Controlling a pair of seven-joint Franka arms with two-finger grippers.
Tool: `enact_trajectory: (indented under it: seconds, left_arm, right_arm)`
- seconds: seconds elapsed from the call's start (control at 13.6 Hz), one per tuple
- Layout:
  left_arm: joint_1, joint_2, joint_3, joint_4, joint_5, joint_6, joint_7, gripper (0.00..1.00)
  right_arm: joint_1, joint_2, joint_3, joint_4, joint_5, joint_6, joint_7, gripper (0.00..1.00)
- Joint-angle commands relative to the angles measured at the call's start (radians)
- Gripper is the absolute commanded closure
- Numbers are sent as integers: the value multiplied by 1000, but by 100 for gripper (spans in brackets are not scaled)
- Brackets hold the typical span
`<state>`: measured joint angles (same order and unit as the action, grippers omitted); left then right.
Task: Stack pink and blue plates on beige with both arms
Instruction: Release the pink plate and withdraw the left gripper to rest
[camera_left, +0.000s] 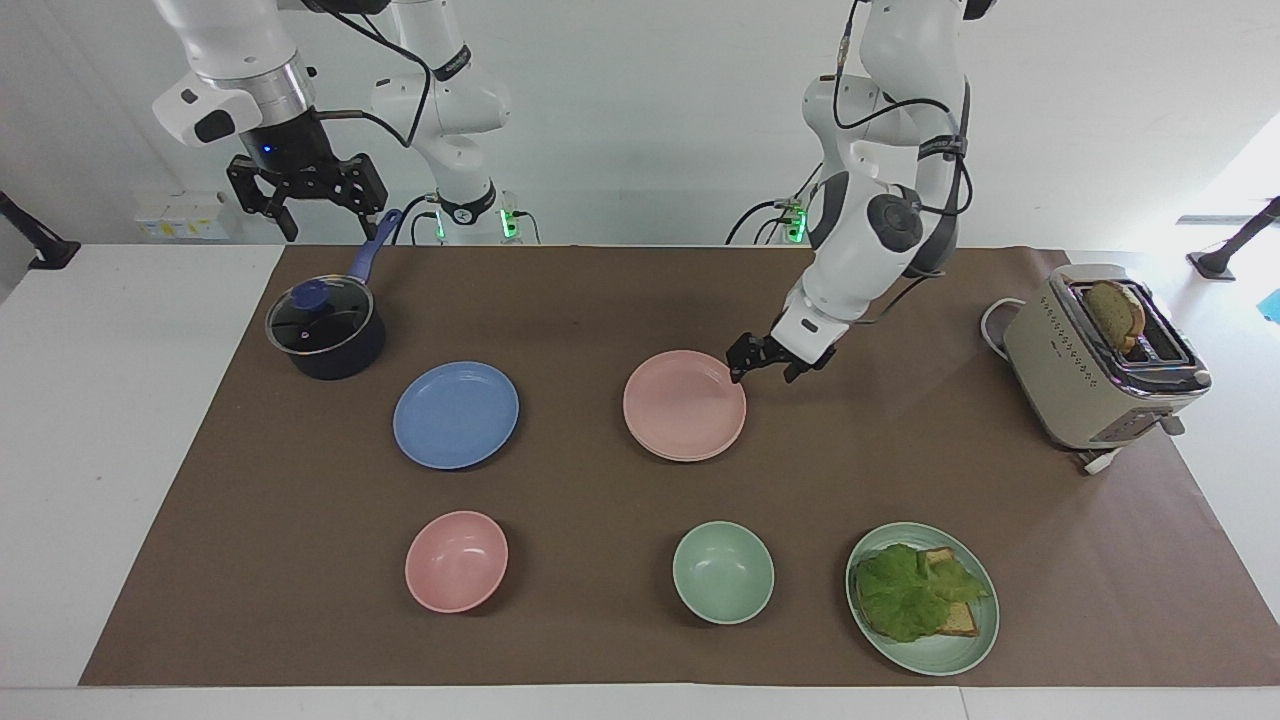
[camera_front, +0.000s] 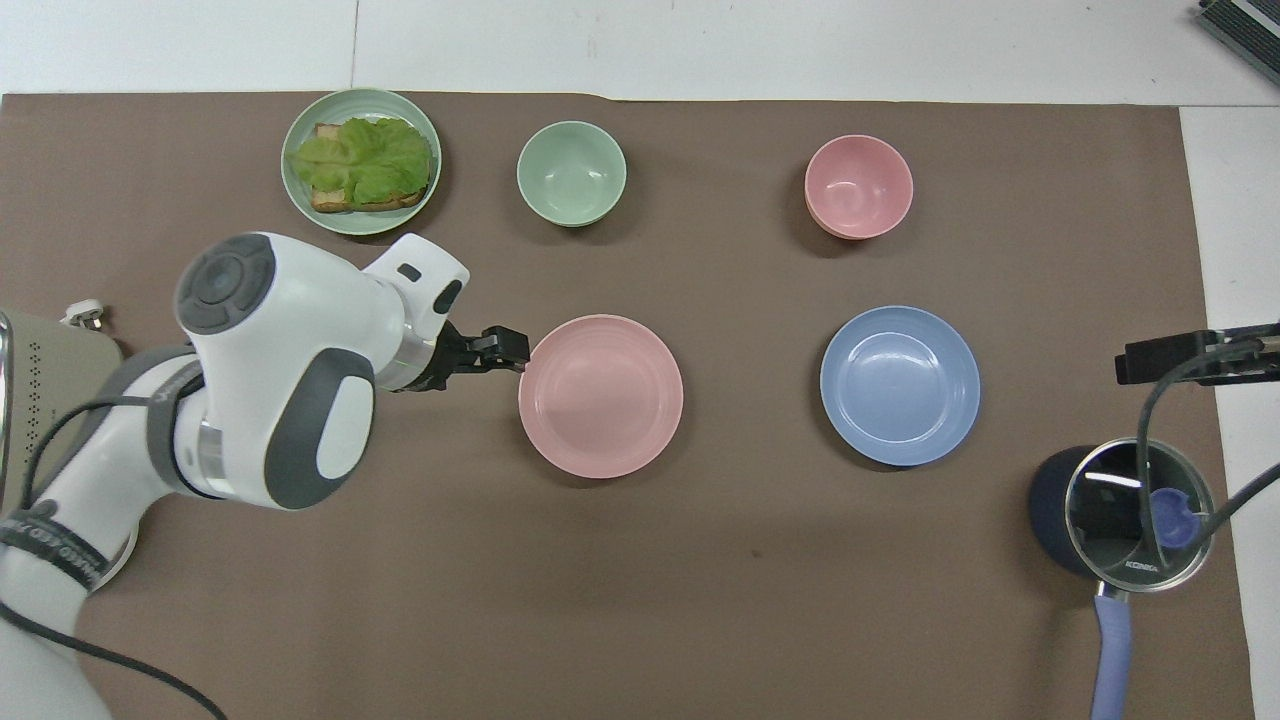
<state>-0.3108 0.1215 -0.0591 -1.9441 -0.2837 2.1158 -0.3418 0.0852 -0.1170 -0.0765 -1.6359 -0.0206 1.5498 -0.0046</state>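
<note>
The pink plate (camera_left: 685, 405) (camera_front: 600, 395) lies flat on the beige plate (camera_left: 690, 458), of which only a thin edge shows under it in the facing view. My left gripper (camera_left: 748, 362) (camera_front: 508, 350) is open and low, just off the pink plate's rim on the left arm's side, holding nothing. The blue plate (camera_left: 456, 414) (camera_front: 900, 385) lies alone on the mat, beside the stack toward the right arm's end. High over the mat, on the pot's side away from its handle, my right gripper (camera_left: 308, 208) waits open and empty.
A dark pot with a glass lid (camera_left: 325, 330) stands near the right arm's base. A pink bowl (camera_left: 456, 561), a green bowl (camera_left: 723, 572) and a green plate with lettuce and toast (camera_left: 922, 598) line the mat's edge farthest from the robots. A toaster (camera_left: 1100, 355) stands at the left arm's end.
</note>
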Motion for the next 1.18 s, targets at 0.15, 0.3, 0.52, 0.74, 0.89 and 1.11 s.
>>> enact_trajectory:
  seconds: [0.15, 0.3, 0.52, 0.74, 0.89, 1.11]
  left_arm:
    - [110, -39, 1, 189, 228, -244, 7, 0]
    - [166, -57, 2, 259, 252, -363, 96, 0]
    - [239, -137, 2, 313, 255, -497, 224, 0]
    - [268, -213, 2, 313, 255, -551, 276, 0]
    - [271, -215, 2, 312, 255, -545, 276, 0]
    - [271, -217, 2, 312, 253, -556, 271, 0]
  right_arm:
    - [-8, -6, 1, -10, 1, 6, -28, 0]
    - [-8, -6, 1, -10, 1, 6, -28, 0]
    - [-8, -6, 1, -10, 1, 6, -28, 0]
    - [-7, -6, 1, -10, 1, 6, -28, 0]
    - [-7, -4, 3, -9, 1, 16, -26, 0]
    - [-8, -6, 3, -10, 1, 16, -26, 0]
